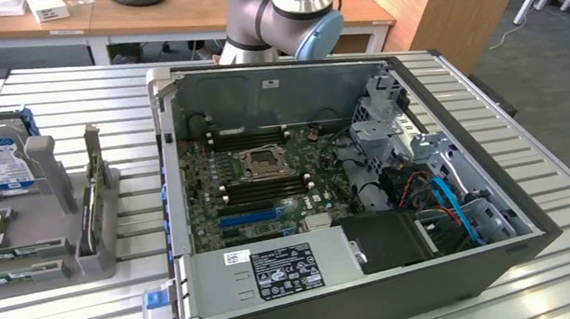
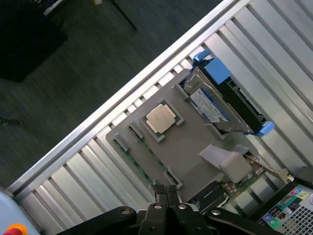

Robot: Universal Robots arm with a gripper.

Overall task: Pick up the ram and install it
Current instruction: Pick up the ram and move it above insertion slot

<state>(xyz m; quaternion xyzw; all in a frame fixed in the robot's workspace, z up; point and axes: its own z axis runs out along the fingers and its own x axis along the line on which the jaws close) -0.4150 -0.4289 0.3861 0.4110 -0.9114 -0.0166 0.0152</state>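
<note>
The ram (image 1: pixel 0 280) is a thin green stick lying in the front slots of the grey fixture (image 1: pixel 13 246) at the exterior view's left, beside the open computer case (image 1: pixel 299 182). In the wrist view the ram (image 2: pixel 141 164) runs along the fixture's (image 2: pixel 190 147) edge. My gripper (image 2: pixel 166 192) hangs well above that edge, its two dark fingers pressed together and shut on nothing. The motherboard (image 1: pixel 267 194) lies flat in the case, with long black slots (image 1: pixel 256 140) on both sides of the processor socket.
The fixture also carries a square processor (image 2: pixel 160 118), a hard drive (image 2: pixel 215 103) with blue tabs, and an upright card (image 1: pixel 95 207). A power supply (image 1: pixel 277 271) and a drive cage (image 1: pixel 452 188) fill the case's near and right sides. The slatted table's edge (image 2: pixel 122 93) drops to the floor.
</note>
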